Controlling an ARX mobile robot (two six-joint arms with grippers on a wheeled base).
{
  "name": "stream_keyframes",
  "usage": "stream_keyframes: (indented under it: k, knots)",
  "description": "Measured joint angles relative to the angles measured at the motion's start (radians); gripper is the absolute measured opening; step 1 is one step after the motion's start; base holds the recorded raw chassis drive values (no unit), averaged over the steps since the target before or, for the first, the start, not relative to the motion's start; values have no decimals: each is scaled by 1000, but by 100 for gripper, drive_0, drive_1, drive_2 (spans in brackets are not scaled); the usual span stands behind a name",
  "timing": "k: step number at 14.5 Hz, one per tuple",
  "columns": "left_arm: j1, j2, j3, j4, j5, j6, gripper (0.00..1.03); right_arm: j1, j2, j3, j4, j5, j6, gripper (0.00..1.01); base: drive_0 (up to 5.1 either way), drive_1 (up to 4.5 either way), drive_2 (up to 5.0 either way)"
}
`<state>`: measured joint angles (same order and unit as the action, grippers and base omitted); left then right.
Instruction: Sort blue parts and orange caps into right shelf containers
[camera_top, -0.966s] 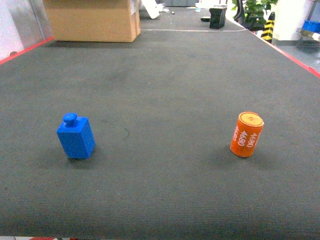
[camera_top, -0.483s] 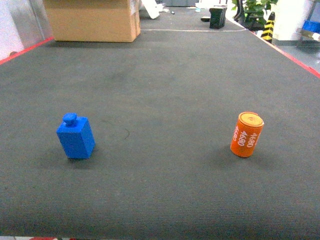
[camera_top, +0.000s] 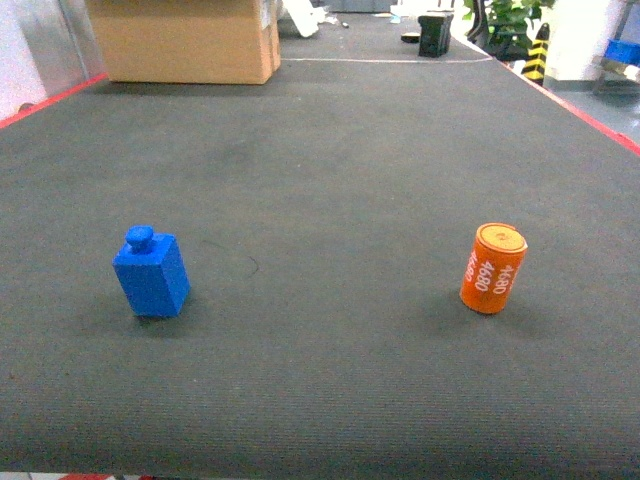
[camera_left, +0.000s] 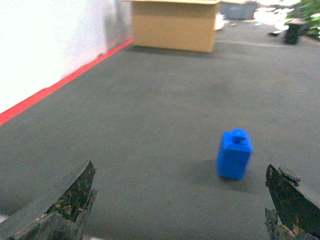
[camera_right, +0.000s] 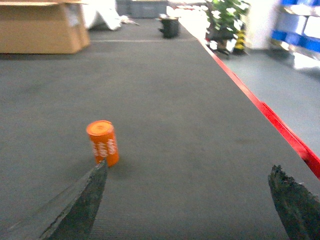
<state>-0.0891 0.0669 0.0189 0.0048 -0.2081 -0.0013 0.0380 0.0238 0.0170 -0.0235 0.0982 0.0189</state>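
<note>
Cardboard box (camera_top: 185, 40) stands well behind blue part (camera_top: 152, 272), orange cap (camera_top: 493, 268).

Readable text — one number, on the orange cap only

The orange cap (camera_top: 493, 268) standing upright on the dark surface (camera_top: 330, 180) carries "4680" in white, printed twice, running along its side. In the right wrist view its lettering is too blurred to read — no other writing is legible anywhere.

Dark grey ribbed mat table (camera_top: 330, 180): open surface between the small blue block part with top knob (camera_top: 152, 272) and the orange cylindrical cap marked 4680 (camera_top: 492, 268), which stand well apart. Brown cardboard box (camera_top: 185, 38) blocks the far left edge.
</note>
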Motion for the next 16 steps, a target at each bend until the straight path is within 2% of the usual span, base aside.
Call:
stream_keyframes:
  k: [1, 2, 3, 4, 5, 7, 8, 10, 12, 13, 16]
  knots:
    - [-159, 152, 13, 80, -277, -10, 98, 120, 101, 0, 44, 193, 33, 98, 0, 0, 0]
    - [-249, 290, 11, 193, -485, -11, 98, 202, 209, -2, 154, 319, 55, 98, 0, 0, 0]
    - [-225, 413, 19, 338, -559, -7, 98, 233, 330, 3, 297, 352, 67, 98, 0, 0, 0]
    - [-182, 625, 68, 541, -510, 16, 98, 259, 526, 29, 472, 340, 66, 98, 0, 0, 0]
    - [-148, 803, 142, 689, -427, 31, 98, 262, 743, 98, 650, 295, 63, 98, 0, 0, 0]
    - [-113, 1055, 285, 837, -312, 35, 98, 262, 998, 230, 816, 241, 63, 98, 0, 0, 0]
    - [-102, 1197, 375, 855, -251, 32, 98, 263, 1144, 317, 861, 215, 63, 98, 0, 0, 0]
    - [-96, 1434, 537, 822, -161, 4, 98, 264, 1368, 445, 843, 186, 63, 98, 0, 0, 0]
    - [-104, 1628, 703, 783, -78, -56, 98, 265, 1562, 572, 800, 133, 89, 98, 0, 0, 0]
    - [-109, 1689, 760, 767, -49, -75, 98, 271, 1614, 618, 784, 120, 102, 98, 0, 0, 0]
    - [-114, 1839, 872, 720, -16, -96, 98, 277, 1762, 735, 733, 98, 151, 98, 0, 0, 0]
